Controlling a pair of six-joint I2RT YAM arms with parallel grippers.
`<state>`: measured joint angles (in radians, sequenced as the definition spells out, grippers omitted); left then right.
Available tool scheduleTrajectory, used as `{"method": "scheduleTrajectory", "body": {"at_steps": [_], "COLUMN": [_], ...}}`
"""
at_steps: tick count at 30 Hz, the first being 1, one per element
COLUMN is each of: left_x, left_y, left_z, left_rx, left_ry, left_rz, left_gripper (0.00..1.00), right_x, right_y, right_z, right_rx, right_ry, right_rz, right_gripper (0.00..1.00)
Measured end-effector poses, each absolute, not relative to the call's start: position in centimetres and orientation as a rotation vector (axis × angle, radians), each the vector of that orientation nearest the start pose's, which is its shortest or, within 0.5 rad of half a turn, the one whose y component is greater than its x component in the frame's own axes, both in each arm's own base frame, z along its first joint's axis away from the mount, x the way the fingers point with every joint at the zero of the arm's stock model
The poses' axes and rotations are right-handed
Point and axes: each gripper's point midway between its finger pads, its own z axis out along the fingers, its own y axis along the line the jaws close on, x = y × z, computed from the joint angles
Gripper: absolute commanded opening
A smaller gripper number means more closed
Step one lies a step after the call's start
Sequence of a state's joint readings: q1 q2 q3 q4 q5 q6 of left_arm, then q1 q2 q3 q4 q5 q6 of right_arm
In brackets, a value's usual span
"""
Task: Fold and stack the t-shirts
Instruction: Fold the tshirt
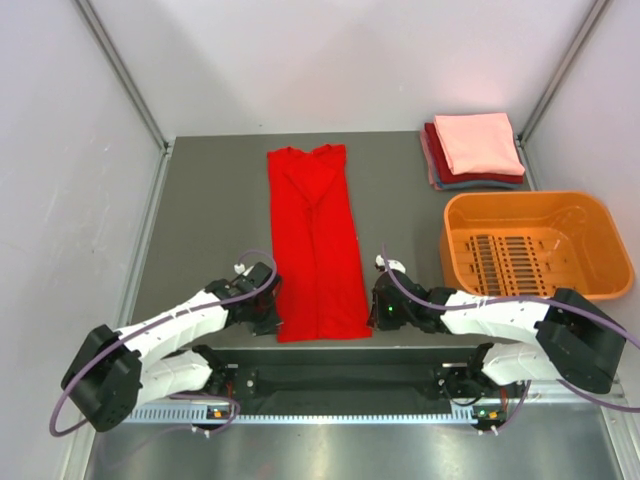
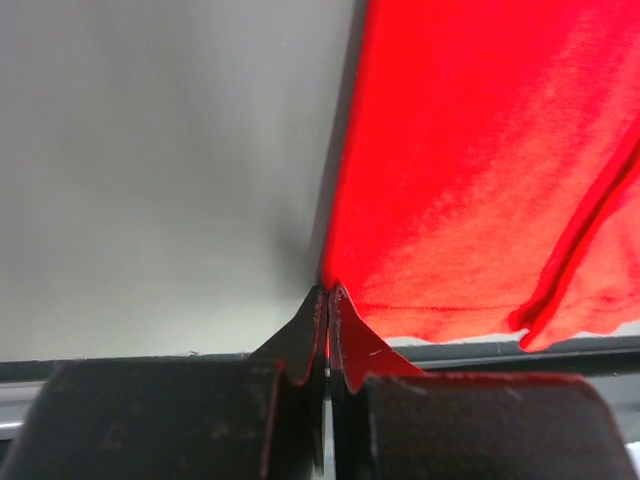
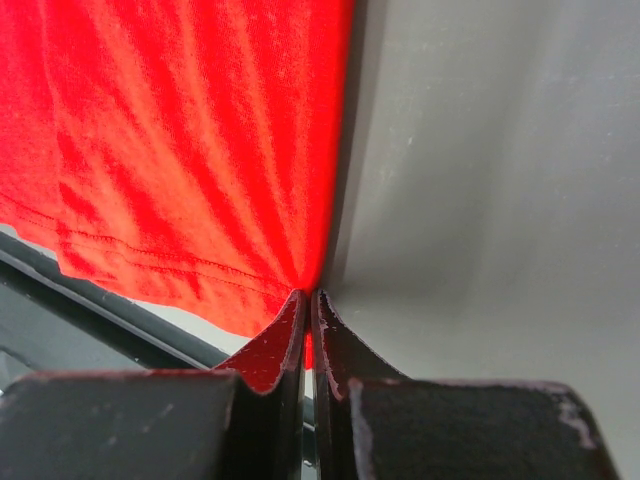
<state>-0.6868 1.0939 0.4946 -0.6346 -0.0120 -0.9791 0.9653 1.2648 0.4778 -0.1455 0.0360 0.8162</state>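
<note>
A bright red t-shirt (image 1: 318, 240) lies flat in a long narrow strip down the middle of the table, sleeves folded in. My left gripper (image 1: 272, 318) is shut on its near left hem corner (image 2: 345, 285), a sliver of red cloth showing between the jaws. My right gripper (image 1: 376, 314) is shut on the near right hem corner (image 3: 300, 275), the cloth fanning out from the pinch. A stack of folded t-shirts (image 1: 475, 150) sits at the far right, salmon-pink on top of dark red and grey-blue.
An orange plastic basket (image 1: 535, 245) stands at the right, just in front of the folded stack. The table's near edge (image 2: 560, 350) runs right under the shirt's hem. White walls close in the left and right sides.
</note>
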Motion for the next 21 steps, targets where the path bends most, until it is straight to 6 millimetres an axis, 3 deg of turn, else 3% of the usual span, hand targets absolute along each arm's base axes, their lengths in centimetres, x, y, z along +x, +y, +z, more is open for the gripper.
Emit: {"method": "scheduleTrajectory", "body": {"at_steps": [7,13,21], "left_x": [14.6,16.5,24.5], "left_y": [-16.1,-16.7,-15.6], "left_z": [3.7,4.1,5.8], "left_rx": [-0.414,-0.429,-0.541], "left_ry": [2.799,2.799,2.727], "left_rz": [-0.412,-0.384,-0.366], "left_gripper": [0.0,0.0,0.0], "right_x": [14.3,17.0,22.9], "right_y": [24.6,26.0,26.7], "right_z": [2.1,3.4,4.6], "right_rx": [-0.208,-0.275,-0.323], "right_ry": [2.64,2.635,2.637], "right_rz": [0.617,0.553,0.457], "right_gripper": [0.0,0.0,0.0]}}
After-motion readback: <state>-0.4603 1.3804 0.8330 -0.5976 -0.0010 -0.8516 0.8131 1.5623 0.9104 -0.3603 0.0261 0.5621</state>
